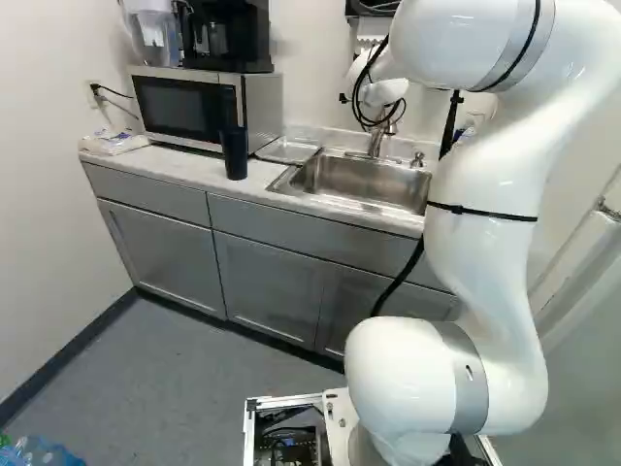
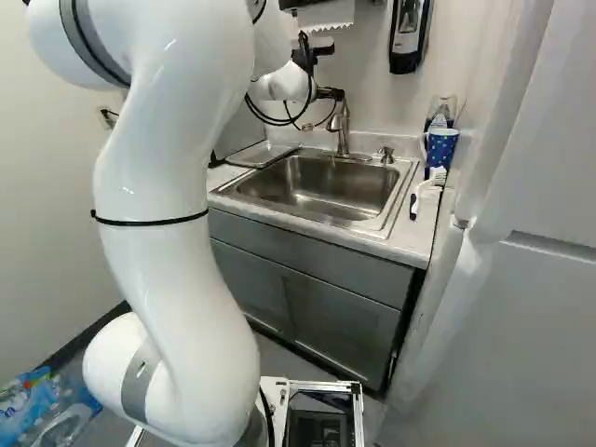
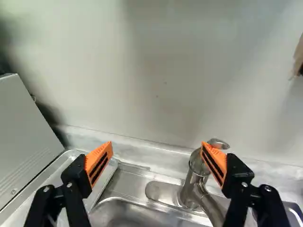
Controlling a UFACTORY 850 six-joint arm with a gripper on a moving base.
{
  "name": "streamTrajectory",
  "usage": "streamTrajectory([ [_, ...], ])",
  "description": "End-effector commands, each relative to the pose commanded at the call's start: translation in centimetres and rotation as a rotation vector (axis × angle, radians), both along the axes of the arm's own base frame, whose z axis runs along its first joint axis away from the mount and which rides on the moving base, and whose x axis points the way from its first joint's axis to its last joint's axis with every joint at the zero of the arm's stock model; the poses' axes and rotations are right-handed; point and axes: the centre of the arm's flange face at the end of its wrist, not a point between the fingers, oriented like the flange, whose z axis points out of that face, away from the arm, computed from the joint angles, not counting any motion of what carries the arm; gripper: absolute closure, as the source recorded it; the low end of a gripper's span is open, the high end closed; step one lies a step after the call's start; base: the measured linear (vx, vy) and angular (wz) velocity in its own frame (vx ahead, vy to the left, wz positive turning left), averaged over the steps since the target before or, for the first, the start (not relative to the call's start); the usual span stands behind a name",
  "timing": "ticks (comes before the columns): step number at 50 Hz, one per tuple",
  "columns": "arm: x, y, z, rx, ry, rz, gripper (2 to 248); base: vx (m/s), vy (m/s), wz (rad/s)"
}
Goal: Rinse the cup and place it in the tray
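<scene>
Spread wide, the orange-padded fingers (image 3: pixel 98 163) of the hand (image 2: pixel 331 93) held nothing. Near one of them rose the faucet (image 3: pixel 190 185), at the back of the sink (image 2: pixel 402 191). The tray (image 1: pixel 288 150) lay between sink and microwave (image 1: pixel 262 105); the dark cup (image 1: pixel 234 153) stood upright before the microwave on the surface (image 1: pixel 194 170).

A microwave (image 1: pixel 181 109) stands on the counter (image 1: pixel 194 172), with a black coffee maker (image 1: pixel 238 37) on top. A dispenser (image 2: pixel 408 35) hangs on the wall (image 2: pixel 375 93).
</scene>
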Motion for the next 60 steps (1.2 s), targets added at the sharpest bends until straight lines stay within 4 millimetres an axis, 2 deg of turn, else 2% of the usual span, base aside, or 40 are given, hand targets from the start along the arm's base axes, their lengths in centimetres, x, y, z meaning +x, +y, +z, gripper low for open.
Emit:
streamTrajectory([
  [37, -0.1, -0.3, 0.5, -0.007, -0.04, -0.005, 3, 0.0, 0.0, 0.0],
  [60, -4.2, -0.1, 3.2, -0.01, -0.055, -0.013, 3, 0.0, 0.0, 0.0],
])
